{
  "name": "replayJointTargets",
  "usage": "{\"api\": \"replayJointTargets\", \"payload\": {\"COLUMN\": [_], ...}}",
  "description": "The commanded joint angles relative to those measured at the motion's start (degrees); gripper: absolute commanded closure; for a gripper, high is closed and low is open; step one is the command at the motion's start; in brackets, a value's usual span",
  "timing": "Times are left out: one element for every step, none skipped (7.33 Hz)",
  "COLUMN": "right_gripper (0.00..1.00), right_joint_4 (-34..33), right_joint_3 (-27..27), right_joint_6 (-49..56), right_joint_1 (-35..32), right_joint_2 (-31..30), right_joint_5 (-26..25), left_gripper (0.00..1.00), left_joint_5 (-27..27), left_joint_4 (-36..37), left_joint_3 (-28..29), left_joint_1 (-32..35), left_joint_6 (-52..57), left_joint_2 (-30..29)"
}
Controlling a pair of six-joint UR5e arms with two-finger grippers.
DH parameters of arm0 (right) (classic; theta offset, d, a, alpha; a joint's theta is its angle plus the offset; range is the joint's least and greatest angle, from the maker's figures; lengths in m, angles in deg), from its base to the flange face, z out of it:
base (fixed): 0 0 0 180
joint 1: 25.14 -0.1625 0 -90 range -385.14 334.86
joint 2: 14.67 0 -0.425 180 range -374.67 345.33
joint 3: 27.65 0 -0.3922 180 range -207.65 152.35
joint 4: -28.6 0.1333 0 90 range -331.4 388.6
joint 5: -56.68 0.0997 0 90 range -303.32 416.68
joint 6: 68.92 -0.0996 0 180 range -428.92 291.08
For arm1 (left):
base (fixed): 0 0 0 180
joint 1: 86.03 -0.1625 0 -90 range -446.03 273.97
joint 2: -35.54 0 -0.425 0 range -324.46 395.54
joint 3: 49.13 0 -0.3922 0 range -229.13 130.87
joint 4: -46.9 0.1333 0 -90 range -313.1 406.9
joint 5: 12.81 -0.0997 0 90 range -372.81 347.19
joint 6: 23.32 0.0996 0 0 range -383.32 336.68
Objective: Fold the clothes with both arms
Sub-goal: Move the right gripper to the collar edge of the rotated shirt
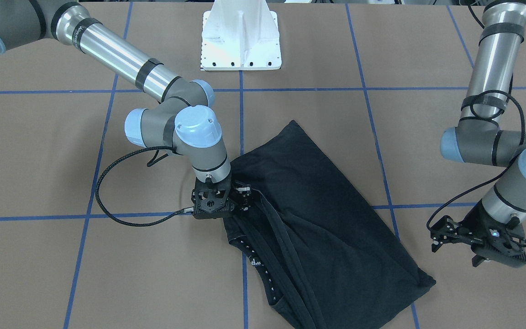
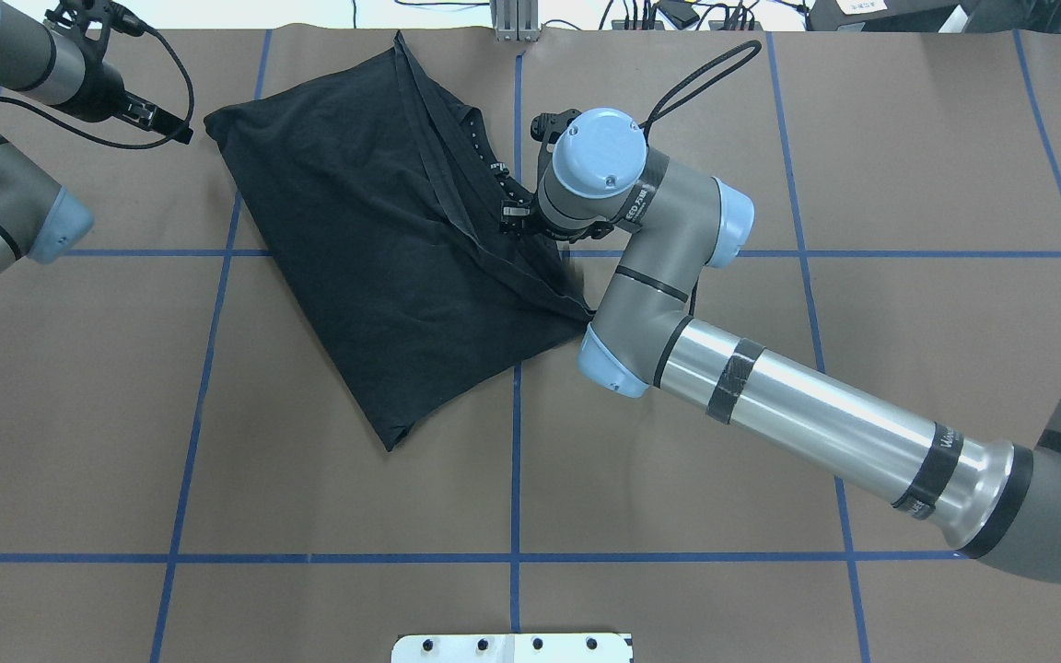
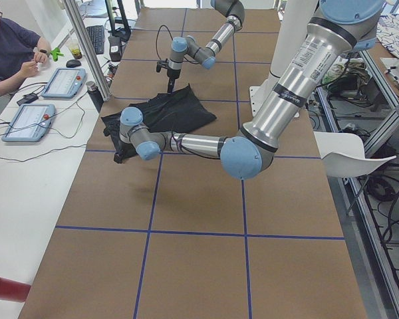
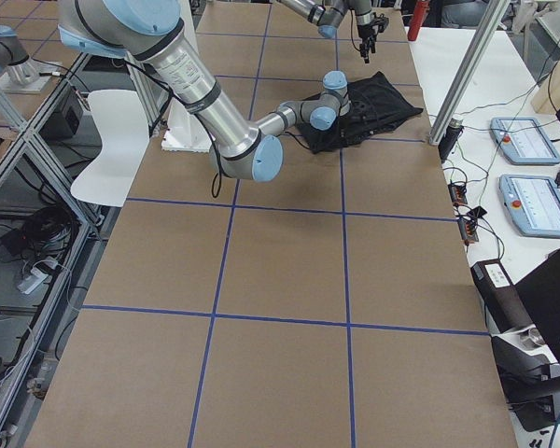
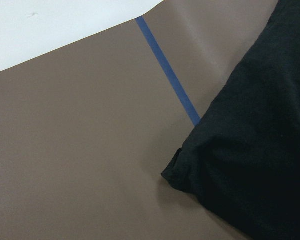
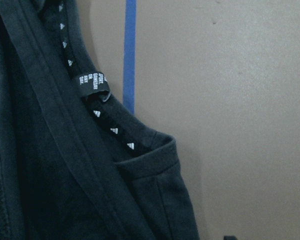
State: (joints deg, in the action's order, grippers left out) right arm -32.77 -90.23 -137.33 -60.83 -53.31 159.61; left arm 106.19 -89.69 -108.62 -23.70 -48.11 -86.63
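This looks to me like the gripping stage of a fold. The right gripper (image 1: 244,196) is down on the black T-shirt (image 2: 374,239) at its bunched edge just beside the collar (image 6: 112,131). The left gripper (image 2: 176,132) hangs off the shirt's opposite corner. To do this well, I'd say each side needs a pinch through every layer at the edge, not just the top ply. Both arms should then lift low and travel together, keeping the cloth taut between them so the loose hem strip and sleeve don't drag and rumple.

The T-shirt lies part-folded and skewed to the tape grid. It sits against the table's (image 2: 355,516) far edge, the one away from the robot's base, mostly on the robot's left of the centre line.

The right gripper's tips are hidden under its own wrist, pressed at the fabric, and creases run toward them. I cannot tell whether the jaws have closed on cloth.

The left gripper sits just beside the shirt's corner without touching it. Its wrist camera shows that corner lying loose on the table, unheld. Those jaws stand wide open.
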Motion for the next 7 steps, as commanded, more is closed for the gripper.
{"api": "replayJointTargets", "payload": {"right_gripper": [0.33,0.33,0.36,0.42,0.56,0.86,1.0], "right_joint_4": [-0.1,-0.1,-0.2,-0.2,-0.2,-0.2,-0.1], "right_joint_3": [0.0,0.0,0.1,0.1,0.1,0.0,-0.1], "right_joint_6": [0.0,0.0,0.0,0.0,0.0,0.1,0.5], "right_joint_1": [0.6,1.0,1.0,1.1,1.1,1.1,1.1], "right_joint_2": [-0.1,-0.2,-0.1,-0.1,-0.1,-0.1,-0.1], "right_joint_5": [-0.2,-1.1,-1.1,-1.1,-1.1,-1.1,-1.1], "left_gripper": [0.0,0.0,0.0,0.0,0.0,0.0,0.0], "left_joint_5": [0.0,0.0,0.0,0.0,0.0,0.0,0.0], "left_joint_4": [0.0,0.0,0.0,0.0,0.0,0.0,-0.1], "left_joint_3": [0.1,0.1,0.1,0.1,0.1,0.0,0.0], "left_joint_1": [0.0,0.0,0.0,0.0,0.0,0.0,0.0], "left_joint_6": [0.0,-0.1,-0.1,0.0,-0.1,-0.1,-0.1], "left_joint_2": [0.0,0.0,0.0,0.0,0.0,0.3,0.4]}}
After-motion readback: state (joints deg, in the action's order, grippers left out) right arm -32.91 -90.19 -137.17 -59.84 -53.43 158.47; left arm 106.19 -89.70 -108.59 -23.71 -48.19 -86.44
